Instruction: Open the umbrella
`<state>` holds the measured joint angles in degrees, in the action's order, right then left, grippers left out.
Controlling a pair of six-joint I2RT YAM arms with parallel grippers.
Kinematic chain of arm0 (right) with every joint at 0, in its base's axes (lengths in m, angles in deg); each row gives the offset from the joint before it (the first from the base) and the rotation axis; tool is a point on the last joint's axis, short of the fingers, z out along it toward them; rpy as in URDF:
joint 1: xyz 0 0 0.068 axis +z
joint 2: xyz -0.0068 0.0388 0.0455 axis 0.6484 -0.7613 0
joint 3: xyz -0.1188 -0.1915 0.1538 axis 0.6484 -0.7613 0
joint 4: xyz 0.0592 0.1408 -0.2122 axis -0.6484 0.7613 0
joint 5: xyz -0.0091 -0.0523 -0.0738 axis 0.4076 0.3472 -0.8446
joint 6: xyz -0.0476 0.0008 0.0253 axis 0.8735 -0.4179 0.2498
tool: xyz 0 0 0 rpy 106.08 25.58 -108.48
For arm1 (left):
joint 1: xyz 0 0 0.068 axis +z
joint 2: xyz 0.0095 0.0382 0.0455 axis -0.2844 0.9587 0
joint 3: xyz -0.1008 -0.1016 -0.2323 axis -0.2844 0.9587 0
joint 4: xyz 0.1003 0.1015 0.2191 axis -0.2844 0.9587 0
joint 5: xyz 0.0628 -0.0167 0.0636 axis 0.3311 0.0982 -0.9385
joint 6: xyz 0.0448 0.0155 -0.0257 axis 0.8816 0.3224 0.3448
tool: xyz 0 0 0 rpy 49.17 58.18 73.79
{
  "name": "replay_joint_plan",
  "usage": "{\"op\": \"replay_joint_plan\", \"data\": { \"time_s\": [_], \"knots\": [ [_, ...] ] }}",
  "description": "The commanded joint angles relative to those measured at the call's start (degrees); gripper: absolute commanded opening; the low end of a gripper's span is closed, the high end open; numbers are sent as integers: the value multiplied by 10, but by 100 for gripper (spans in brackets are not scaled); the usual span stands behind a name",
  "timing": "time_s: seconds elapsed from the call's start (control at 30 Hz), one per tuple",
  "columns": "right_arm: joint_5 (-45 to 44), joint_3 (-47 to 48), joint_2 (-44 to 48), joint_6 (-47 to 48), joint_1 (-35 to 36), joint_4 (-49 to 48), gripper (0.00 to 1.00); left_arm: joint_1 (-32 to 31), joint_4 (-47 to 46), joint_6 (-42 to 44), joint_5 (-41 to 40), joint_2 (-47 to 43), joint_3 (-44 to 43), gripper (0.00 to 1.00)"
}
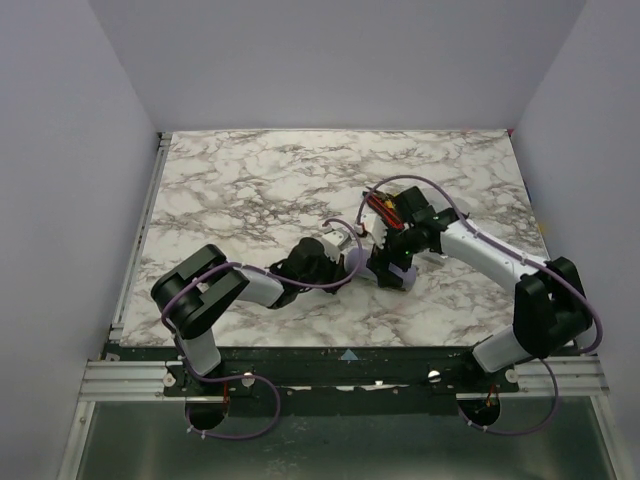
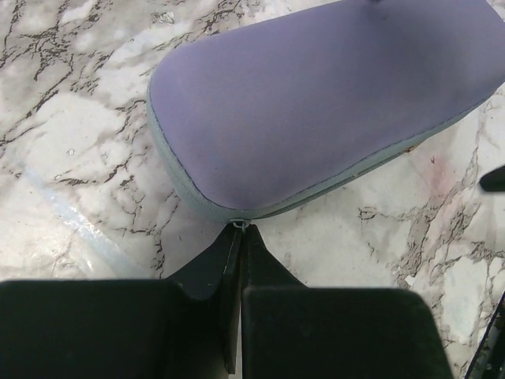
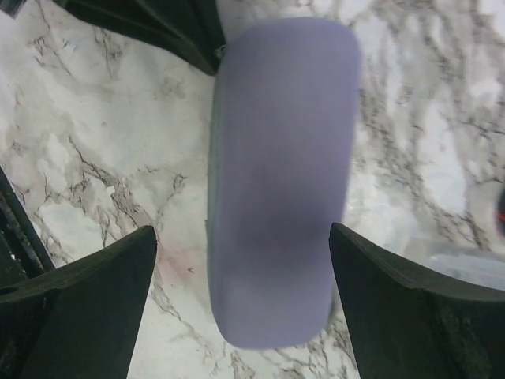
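Over marbled table. Pinching shut on zip pull with left gripper; straddling closed lavender case with right gripper, spread wide. No sighting of umbrella (presumably zipped inside). Barely begun: yet to unzip, extract, open.

case: lavender | table: white-grey marble | left tool: black | pliers: red-yellow

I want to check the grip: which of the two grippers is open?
The right gripper, jaws wide apart with the lavender case between them; the left gripper is shut at the case's edge.
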<state>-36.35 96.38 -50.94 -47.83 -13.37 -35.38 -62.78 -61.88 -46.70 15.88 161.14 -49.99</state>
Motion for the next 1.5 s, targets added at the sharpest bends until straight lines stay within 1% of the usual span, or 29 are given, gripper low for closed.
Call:
{"op": "replay_joint_plan", "data": {
  "time_s": [0.0, 0.07, 0.2, 0.27, 0.33, 0.5, 0.67, 0.87, 0.93, 1.07, 1.2, 1.4, 1.47],
  "knots": [
    [-72, -67, 6, -2, 26, -100, 91, -4, -16, -20, 21, -7, 9, 0],
    [-105, -93, 2, 17, 26, -125, 85, -3, -12, -19, 18, -9, 12, 0],
    [-131, -126, 7, 50, 26, -137, 66, -3, 7, -14, 3, -19, 18, 0],
    [-131, -147, 27, 69, 26, -148, 60, -2, 10, -8, -3, -27, 23, 0],
    [-131, -172, 48, 99, 26, -152, 57, 0, 19, -5, -9, -32, 24, 0],
    [-128, -252, 119, 221, 26, -159, 46, 5, 22, 26, -13, -31, 24, 0],
    [-98, -294, 177, 322, 26, -137, 42, 6, 7, 72, 7, -34, 27, 0],
    [-27, -335, 251, 483, 26, -87, 41, 5, -14, 154, 44, -34, 19, 0],
    [-10, -344, 264, 518, 25, -78, 41, 5, -16, 179, 61, -33, 14, 0],
    [17, -342, 259, 572, 26, -66, 41, 3, -17, 224, 104, -33, 12, 0],
    [52, -324, 242, 626, 26, -30, 40, -4, -18, 255, 138, -35, 16, 0],
    [116, -313, 239, 751, 26, 36, 39, -24, -25, 312, 188, -40, 30, 0],
    [132, -312, 234, 775, 25, 48, 39, -28, -26, 323, 196, -37, 29, 0]
  ]
}}
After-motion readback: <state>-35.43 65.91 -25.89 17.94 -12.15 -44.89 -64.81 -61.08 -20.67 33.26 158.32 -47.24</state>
